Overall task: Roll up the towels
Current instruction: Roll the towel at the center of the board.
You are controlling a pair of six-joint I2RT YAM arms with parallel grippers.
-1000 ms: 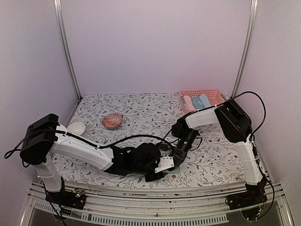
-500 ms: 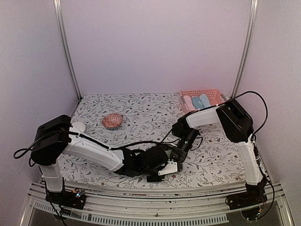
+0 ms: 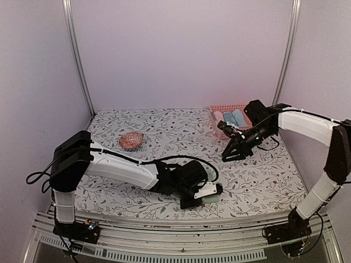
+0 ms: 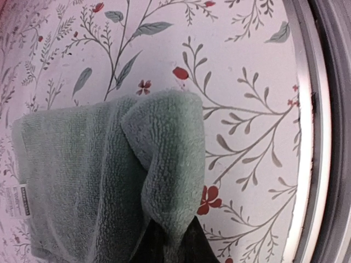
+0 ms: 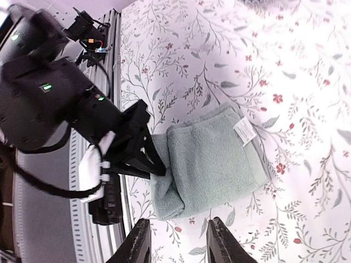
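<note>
**Left claw pinches the towel's near edge; the cloth runs off toward the far side**

The green towel (image 3: 215, 199) lies on the flowered table (image 3: 164, 126), close to the near edge and a little right of centre. The left gripper (image 3: 207, 196) reaches in low from the left and looks closed on the towel's near edge. In the left wrist view that edge is lifted into a thick fold (image 4: 170, 159) that droops over the dark fingertips, while the rest lies flat.

From this claw the cloth stretches away from the near rail, toward the far side, ending at the edge with the white label (image 5: 244, 131). A roll would therefore have to travel away from the near edge, with its axis running left to right.

The right gripper (image 3: 233, 152) hangs above the table, well apart from the towel and nearer the pink basket (image 3: 235, 106) at the far right, which holds rolled towels (image 3: 230, 118). Its fingers (image 5: 137, 241) stand partly open with nothing between them, its camera looking down on the whole towel. The left arm is plainly the nearer one. The right would have to come down and toward the near edge to pin the labelled end.
</note>
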